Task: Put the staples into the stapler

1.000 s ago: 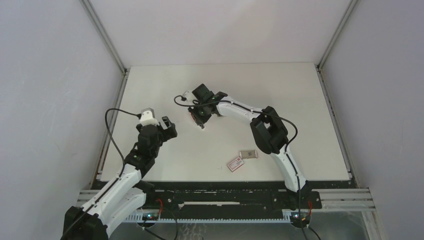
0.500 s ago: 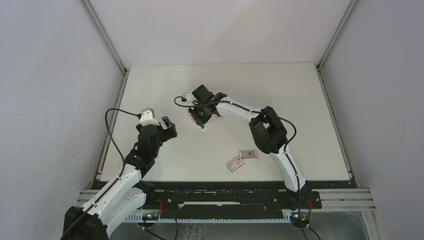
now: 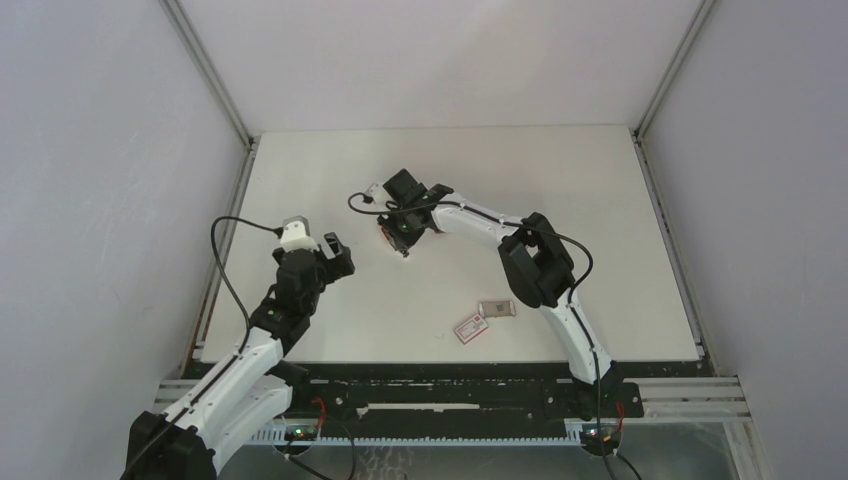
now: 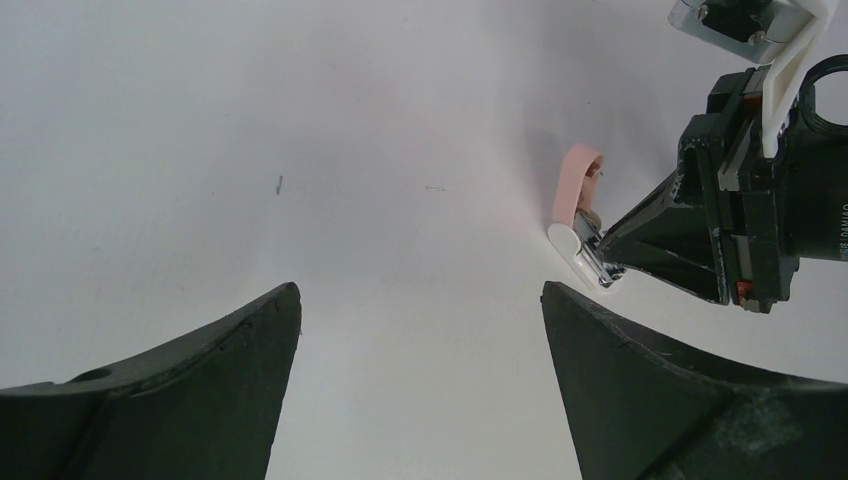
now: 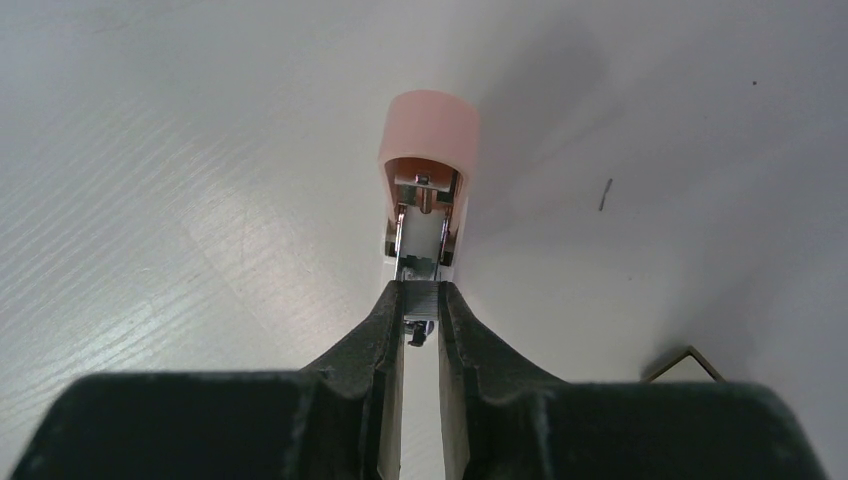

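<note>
On the white table (image 3: 600, 200), the left gripper (image 4: 420, 300) is held wide open, well apart from the pink-capped silver metal stapler (image 5: 428, 125). The right gripper (image 5: 421, 312) is clamped on the small silvery ridged block of staples (image 5: 421, 294), which is touching the stapler's open channel just beyond the fingertips.

Nothing can be read for certain. The white box (image 3: 471, 327) bears a red label too small to make out. Pale lettering on the right arm's black wrist housing (image 4: 812, 215) runs off the frame edge.
</note>
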